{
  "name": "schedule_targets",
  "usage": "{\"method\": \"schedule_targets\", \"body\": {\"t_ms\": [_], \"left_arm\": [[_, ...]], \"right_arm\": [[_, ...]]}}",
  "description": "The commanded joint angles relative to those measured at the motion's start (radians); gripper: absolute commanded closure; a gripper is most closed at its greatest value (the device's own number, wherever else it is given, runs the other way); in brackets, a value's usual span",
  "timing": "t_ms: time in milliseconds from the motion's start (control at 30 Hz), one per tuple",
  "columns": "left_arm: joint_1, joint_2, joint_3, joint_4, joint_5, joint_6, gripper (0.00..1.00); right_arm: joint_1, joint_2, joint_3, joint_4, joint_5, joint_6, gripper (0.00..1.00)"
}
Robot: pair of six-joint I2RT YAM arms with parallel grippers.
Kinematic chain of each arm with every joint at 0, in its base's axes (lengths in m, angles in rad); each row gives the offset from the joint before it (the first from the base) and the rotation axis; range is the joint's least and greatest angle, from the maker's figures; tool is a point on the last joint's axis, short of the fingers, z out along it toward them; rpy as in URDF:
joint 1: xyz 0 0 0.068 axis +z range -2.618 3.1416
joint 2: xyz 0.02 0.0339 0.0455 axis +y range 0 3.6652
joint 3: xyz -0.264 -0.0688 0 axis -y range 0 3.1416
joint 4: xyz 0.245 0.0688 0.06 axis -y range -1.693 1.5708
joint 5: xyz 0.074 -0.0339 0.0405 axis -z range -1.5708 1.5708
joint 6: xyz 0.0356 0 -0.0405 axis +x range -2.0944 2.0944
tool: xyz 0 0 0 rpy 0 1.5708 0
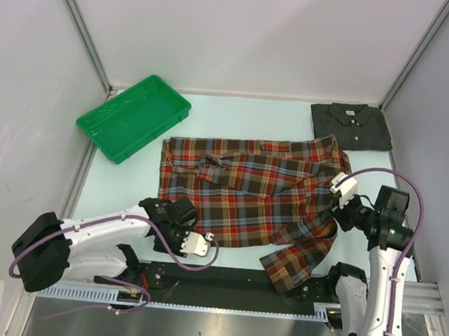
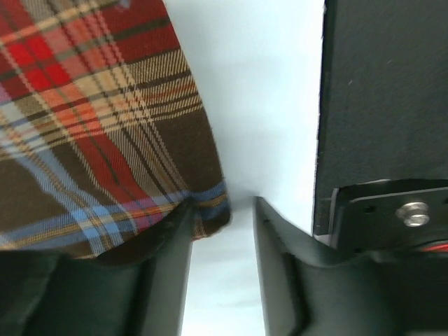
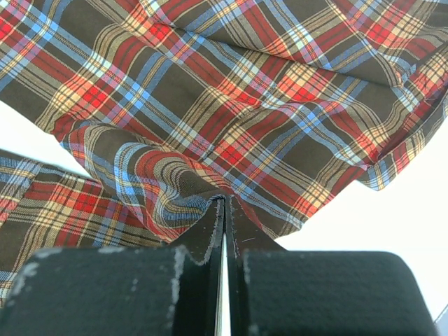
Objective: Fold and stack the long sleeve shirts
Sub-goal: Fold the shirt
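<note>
The plaid shirt [image 1: 246,189] lies spread open in the middle of the table, one sleeve [image 1: 295,259] trailing to the near edge. My left gripper [image 1: 173,209] is open at its near-left corner. In the left wrist view that corner [image 2: 206,210] touches the left finger [image 2: 171,266], and its tip reaches into the gap [image 2: 222,210]. My right gripper [image 1: 339,194] is shut on a bunched fold of the plaid shirt [image 3: 175,189] at its right side, jaws [image 3: 225,201] pressed together. The dark grey shirt [image 1: 351,125] lies folded at the back right.
A green plastic tray [image 1: 134,116] sits tilted at the back left. Grey walls enclose the table on three sides. A black rail [image 1: 231,281] runs along the near edge between the arm bases, also in the left wrist view [image 2: 385,91].
</note>
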Motion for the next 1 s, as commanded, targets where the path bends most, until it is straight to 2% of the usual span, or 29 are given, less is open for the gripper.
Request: {"method": "schedule_targets", "body": {"t_ms": [0,67,100,233,433,633,967], "left_arm": [[0.008,-0.002,-0.033,0.058,-0.034,0.032,0.62],[0.020,-0.016,-0.042,0.073,-0.034,0.027,0.70],[0.026,-0.026,-0.043,0.073,-0.034,0.027,0.79],[0.094,-0.063,-0.022,0.049,-0.014,0.042,1.00],[0.275,-0.083,0.157,-0.074,0.119,0.104,1.00],[0.359,-0.045,0.277,-0.165,0.194,0.165,1.00],[0.560,0.168,0.539,-0.151,0.225,0.130,1.00]], "right_arm": [[-0.004,0.004,0.012,0.037,-0.006,-0.008,1.00],[-0.004,0.002,0.016,0.039,-0.002,-0.003,1.00],[-0.004,0.002,0.016,0.037,0.001,0.000,1.00],[-0.004,-0.008,0.017,0.034,0.007,0.000,1.00],[-0.006,0.005,0.061,0.057,-0.009,0.021,1.00],[-0.004,0.096,0.143,0.129,-0.004,0.072,1.00],[0.045,0.346,0.259,0.394,-0.012,0.172,1.00]]}}
